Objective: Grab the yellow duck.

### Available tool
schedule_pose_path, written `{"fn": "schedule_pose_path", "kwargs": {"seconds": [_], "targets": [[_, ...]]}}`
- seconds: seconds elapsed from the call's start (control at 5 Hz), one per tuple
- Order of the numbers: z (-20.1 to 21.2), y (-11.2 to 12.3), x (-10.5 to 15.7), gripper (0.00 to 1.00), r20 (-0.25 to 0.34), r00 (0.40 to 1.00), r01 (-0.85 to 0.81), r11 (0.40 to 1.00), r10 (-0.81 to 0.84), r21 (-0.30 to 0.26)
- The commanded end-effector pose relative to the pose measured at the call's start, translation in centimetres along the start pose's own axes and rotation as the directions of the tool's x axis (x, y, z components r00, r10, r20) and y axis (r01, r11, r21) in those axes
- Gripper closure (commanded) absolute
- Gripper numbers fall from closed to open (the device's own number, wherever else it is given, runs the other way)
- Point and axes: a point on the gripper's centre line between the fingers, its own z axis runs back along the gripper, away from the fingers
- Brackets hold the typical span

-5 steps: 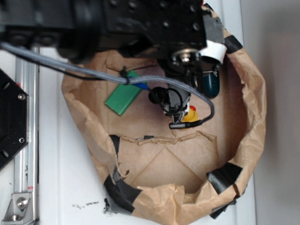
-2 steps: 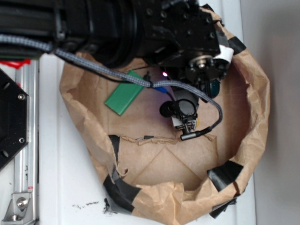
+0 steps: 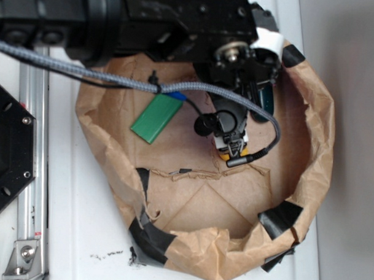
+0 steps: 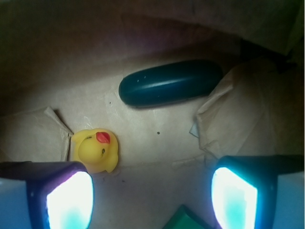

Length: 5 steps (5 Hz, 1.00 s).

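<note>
since a moment ago the hand has shifted, fingers apart, empty. small yellow rubber duck sits off-centre beside one finger; closing now would likely knock it aside.

the arm is matte black, built of blocky housings with round screw recesses. a grey braided cable crosses beneath it, cinched by a black tie. a silver bolt head and a white collar mark the wrist. the gripper fingers are dark-edged with glowing pale pads.
</note>
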Motion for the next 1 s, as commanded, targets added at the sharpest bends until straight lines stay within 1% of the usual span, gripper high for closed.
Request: {"fn": "schedule_pose_path", "kwargs": {"seconds": [0.0, 0.2, 0.8], "targets": [[-0.9, -1.6, 1.0, 0.00, 0.003, 1.000, 0.030, 0.999, -0.030, 0.016], [-1.3, -2.1, 1.0, 0.00, 0.001, 0.999, 0.043, 0.999, -0.043, 0.033], [-3.8, -1.0, 0.4, 0.00, -0.071, 0.997, 0.035, 0.998, -0.032, 0.049]]}}
